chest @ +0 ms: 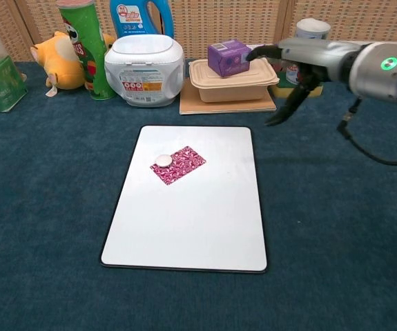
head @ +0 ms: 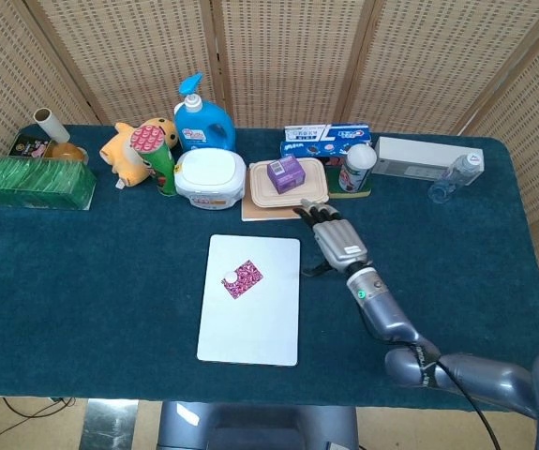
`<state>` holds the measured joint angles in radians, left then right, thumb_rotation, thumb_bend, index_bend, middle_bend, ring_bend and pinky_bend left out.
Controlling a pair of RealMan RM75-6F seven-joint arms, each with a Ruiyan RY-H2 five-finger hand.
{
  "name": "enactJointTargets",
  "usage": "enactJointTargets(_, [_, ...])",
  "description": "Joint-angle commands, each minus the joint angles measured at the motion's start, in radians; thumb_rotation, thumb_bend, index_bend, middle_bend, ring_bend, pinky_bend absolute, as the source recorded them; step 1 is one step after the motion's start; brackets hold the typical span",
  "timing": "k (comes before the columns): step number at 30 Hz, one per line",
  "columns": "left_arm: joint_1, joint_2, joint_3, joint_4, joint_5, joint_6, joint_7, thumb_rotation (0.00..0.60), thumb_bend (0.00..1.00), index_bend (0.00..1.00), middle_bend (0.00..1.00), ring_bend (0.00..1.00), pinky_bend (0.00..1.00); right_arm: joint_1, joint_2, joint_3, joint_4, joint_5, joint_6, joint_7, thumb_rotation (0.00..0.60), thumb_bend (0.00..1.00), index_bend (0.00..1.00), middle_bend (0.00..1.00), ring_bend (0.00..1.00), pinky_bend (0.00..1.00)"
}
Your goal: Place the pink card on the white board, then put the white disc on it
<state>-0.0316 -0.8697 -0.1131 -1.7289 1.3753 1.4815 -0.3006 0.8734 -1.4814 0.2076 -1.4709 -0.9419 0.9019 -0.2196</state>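
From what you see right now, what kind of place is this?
Probably a robot test or demonstration setup, not a home: a table under dark blue cloth, woven folding screens behind it, and assorted household goods in a row, such as a detergent bottle and a plush toy.

head view high, looking down; chest view low, nearer; both share white board
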Motion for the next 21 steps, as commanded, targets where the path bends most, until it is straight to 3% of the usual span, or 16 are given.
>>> enactJointTargets(1, [0.001,-0.006,-0.002,-0.012,-0.005,0.010,0.028,0.600,0.10,0.00,0.00,0.00,0.00,-0.043,0.042,-0.031,0.019,-0.052,0.011,0.041,0.539,0.08,0.00,0.00,0.00,0.01])
enactJointTargets(9, [0.006,-0.014,0.002,-0.036,0.004,0.027,0.071,0.600,0.10,0.00,0.00,0.00,0.00,-0.162,0.165,-0.087,0.020,-0.205,0.107,0.152,0.541,0.07,0.00,0.00,0.00,0.01])
enactJointTargets(14, [0.008,-0.025,-0.002,-0.045,-0.012,0.038,0.109,0.600,0.10,0.00,0.00,0.00,0.00,-0.320,0.239,-0.167,0.101,-0.410,0.347,0.281,0.535,0.01,0.01,0.00,0.00,0.01])
enactJointTargets(21, [-0.001,-0.028,-0.003,-0.046,-0.016,0.022,0.127,0.600,0.10,0.00,0.00,0.00,0.00,-0.435,0.263,-0.198,0.185,-0.484,0.484,0.354,0.538,0.00,0.02,0.00,0.00,0.00])
